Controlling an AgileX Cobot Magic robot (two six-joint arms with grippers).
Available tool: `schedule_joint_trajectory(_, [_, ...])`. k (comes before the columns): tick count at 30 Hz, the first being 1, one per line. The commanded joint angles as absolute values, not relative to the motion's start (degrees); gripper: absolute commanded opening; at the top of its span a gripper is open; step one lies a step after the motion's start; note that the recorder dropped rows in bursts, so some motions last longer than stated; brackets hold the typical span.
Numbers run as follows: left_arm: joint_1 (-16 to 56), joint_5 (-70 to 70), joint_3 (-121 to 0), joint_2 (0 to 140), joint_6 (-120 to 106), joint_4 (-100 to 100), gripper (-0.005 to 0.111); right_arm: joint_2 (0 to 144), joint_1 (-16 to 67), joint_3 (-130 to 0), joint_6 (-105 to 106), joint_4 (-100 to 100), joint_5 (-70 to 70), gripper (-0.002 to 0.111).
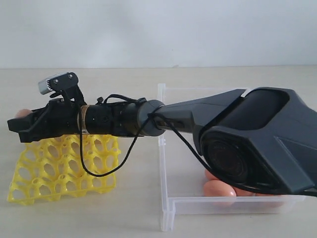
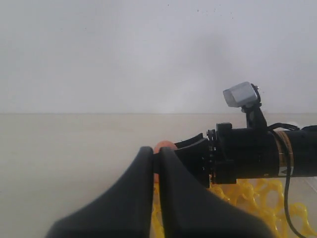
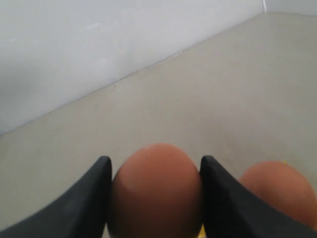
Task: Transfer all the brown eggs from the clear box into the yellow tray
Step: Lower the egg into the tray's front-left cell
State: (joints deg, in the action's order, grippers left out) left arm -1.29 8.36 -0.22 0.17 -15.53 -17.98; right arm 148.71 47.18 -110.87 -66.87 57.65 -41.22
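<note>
One brown egg [image 3: 156,191] is clamped between the fingers of the right hand [image 1: 19,124], whose arm stretches across the bench [image 1: 124,218] to 9 o'clock, above the far edge of the yellow tray [image 1: 49,173] at 8 o'clock. A second egg [image 3: 277,193] shows just beside it. The left hand [image 2: 154,151] hangs with fingers pressed together, holding nothing. More eggs [image 1: 218,189] lie in the clear box [image 1: 168,210] at 4 o'clock, partly hidden by the arm.

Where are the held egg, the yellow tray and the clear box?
held egg [image 3: 156,191]: right wrist view, egg's middle.
yellow tray [image 1: 49,168]: exterior view, open lattice.
clear box [image 1: 188,205]: exterior view, near wall.
</note>
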Motion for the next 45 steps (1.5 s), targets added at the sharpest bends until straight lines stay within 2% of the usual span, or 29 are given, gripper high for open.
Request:
schedule_joint_trajectory(1, [-1.4, 7.53, 0.0, 0.0, -15.55, -18.28, 0.004, 149.0, 47.22, -111.5, -69.39, 57.55, -36.03, 0.0])
schedule_joint_trajectory(15, [-1.4, 7.53, 0.0, 0.0, -15.55, -18.28, 0.004, 149.49, 47.25, -111.5, -69.96, 56.8, -34.29, 0.0])
schedule_joint_trajectory(26, [-1.4, 7.53, 0.0, 0.0, -15.55, -18.28, 0.004, 149.49, 47.95, -111.5, -57.95, 56.14, -30.68, 0.0])
schedule_joint_trajectory(39, [-1.4, 7.53, 0.0, 0.0, -15.55, -18.28, 0.004, 149.49, 47.95, -111.5, -55.91, 54.79, -30.21, 0.0])
schedule_joint_trajectory(42, [-1.4, 7.53, 0.0, 0.0, -15.55, -18.28, 0.004, 149.49, 47.95, -111.5, -55.91, 54.44, -30.21, 0.004])
schedule_joint_trajectory(45, [-1.4, 7.53, 0.0, 0.0, -15.55, -18.28, 0.004, 149.49, 47.95, -111.5, -55.91, 54.25, -30.09, 0.019])
